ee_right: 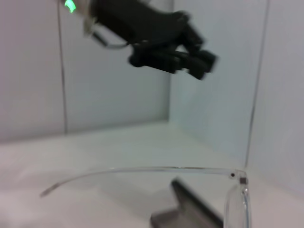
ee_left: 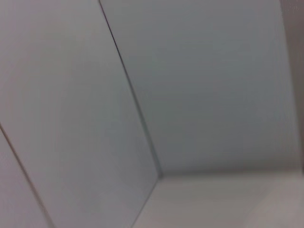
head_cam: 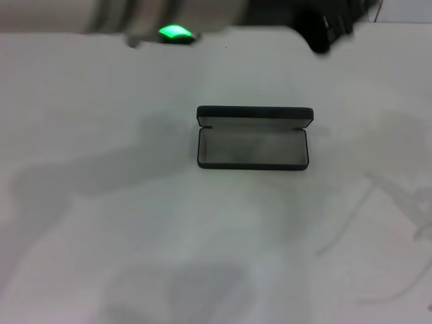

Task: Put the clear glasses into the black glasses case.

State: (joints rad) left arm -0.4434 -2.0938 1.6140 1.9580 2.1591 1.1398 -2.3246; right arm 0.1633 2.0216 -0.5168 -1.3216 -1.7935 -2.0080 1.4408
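- The case (head_cam: 253,138) lies open near the middle of the white bench (head_cam: 101,202), its long sides running across the head view, the lid standing up along the far edge and the grey inside facing up.
- Bare bench surrounds the case on all four sides; nothing touches its rim.
- The right gripper holds the glasses (head_cam: 398,223) up in the air above the bench, well apart from the case; close to the right edge of the head view only their faint grey shadow shows against the white.
- In the right wrist view the glasses (ee_right: 156,170) are close up: one long clear arm stretches out level above the bench, meeting the lens at a hinge, with the case (ee_right: 190,209) a dark shape beyond it.
- The left gripper (head_cam: 324,30) hangs in the air at the far edge of the head view, beyond the case and slightly to its right, on an arm reaching across from the left with a green light (head_cam: 174,32) lit on it.
- In the right wrist view the left gripper (ee_right: 190,59) is high above the bench, touching nothing; whether its jaws are spread or pressed together I cannot tell.
- The left wrist view shows only pale wall panels (ee_left: 199,85) and their seams.
- The right gripper is not seen in any view.
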